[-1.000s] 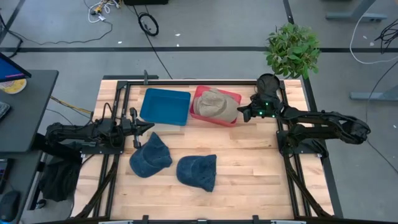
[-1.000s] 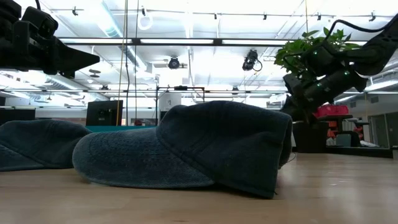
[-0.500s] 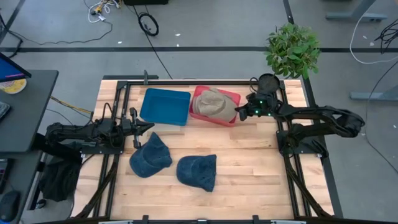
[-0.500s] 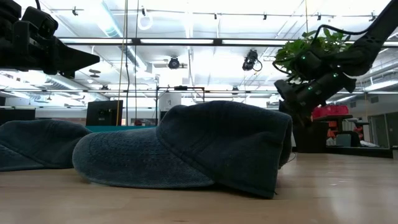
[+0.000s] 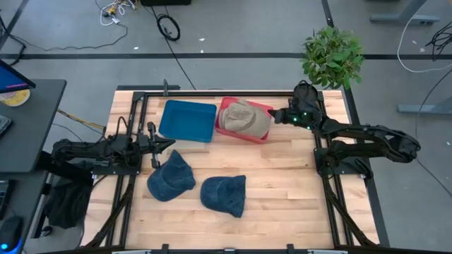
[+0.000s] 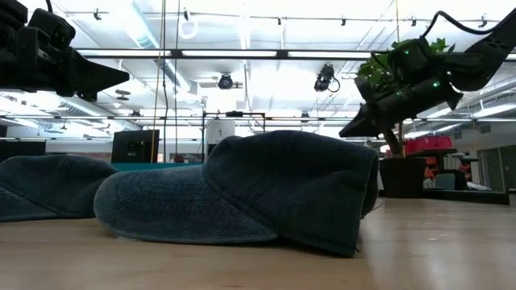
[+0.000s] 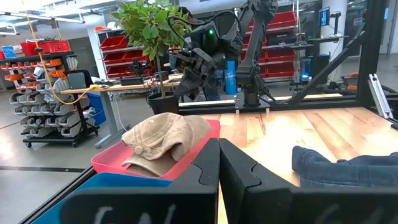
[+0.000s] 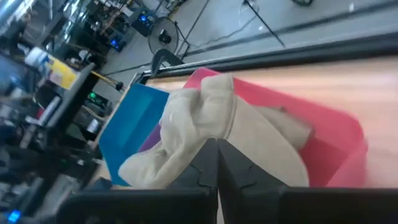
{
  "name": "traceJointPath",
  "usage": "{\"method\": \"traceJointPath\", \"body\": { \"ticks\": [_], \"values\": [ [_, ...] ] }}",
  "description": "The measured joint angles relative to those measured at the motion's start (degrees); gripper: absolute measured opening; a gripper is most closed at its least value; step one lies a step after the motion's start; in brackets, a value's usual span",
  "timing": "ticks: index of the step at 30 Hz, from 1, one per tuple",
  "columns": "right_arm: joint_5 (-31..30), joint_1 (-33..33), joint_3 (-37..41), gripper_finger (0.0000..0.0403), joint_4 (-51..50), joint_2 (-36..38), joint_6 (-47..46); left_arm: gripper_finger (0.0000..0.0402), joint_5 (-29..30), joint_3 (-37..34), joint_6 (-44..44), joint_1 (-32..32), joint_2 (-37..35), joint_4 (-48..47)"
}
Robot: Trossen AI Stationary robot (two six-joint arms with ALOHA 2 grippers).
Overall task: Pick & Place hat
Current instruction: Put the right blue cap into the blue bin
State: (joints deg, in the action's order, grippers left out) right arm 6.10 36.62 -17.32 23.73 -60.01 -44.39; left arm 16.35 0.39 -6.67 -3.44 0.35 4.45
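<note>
The soft beige fabric cap lies crumpled in the shallow red plastic tray, beside the blue plastic tray. The right gripper hovers just beside the red tray, fingers closed, holding nothing. The left gripper waits clenched near two dark blue denim caps. Expect light, limp, non-fragile cloth; the stiffer brim likely offers the firmest pinch.

Wooden table: I am seeing it carrying a blue tray and a pink tray sitting side by side, touching, along its far edge. Two dark blue hats are lying directly on the boards nearer the front, one toward the left side and the other just beside it, near the middle. I am noting the pink tray sitting close to the potted plant at the far right corner.
</note>
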Motion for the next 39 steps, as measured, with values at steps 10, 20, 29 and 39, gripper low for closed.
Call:
{"method": "traceJointPath", "body": {
  "ticks": [10, 20, 29, 39],
  "values": [
    [3.8, -0.1, 0.0, 0.0000, 0.3, 0.0, -8.0, 0.0003, 0.0, 0.0, 0.0, 0.0, 0.0, 0.0],
    [4.0, -9.9, 0.0, 0.0021, 27.2, 0.0, -5.5, 0.0003, 0.0, 0.0, 0.0, 0.0, 0.0, 0.0],
    [-3.1, -23.9, 0.0, 0.0030, 37.4, 0.0, 1.6, 0.0003, 0.0, 0.0, 0.0, 0.0, 0.0, 0.0],
    [-10.1, -37.9, 0.0, 0.0031, 43.6, 0.4, 16.2, 0.0003, 0.0, 0.0, 0.1, 0.0, 0.0, 0.0]
  ]
}}
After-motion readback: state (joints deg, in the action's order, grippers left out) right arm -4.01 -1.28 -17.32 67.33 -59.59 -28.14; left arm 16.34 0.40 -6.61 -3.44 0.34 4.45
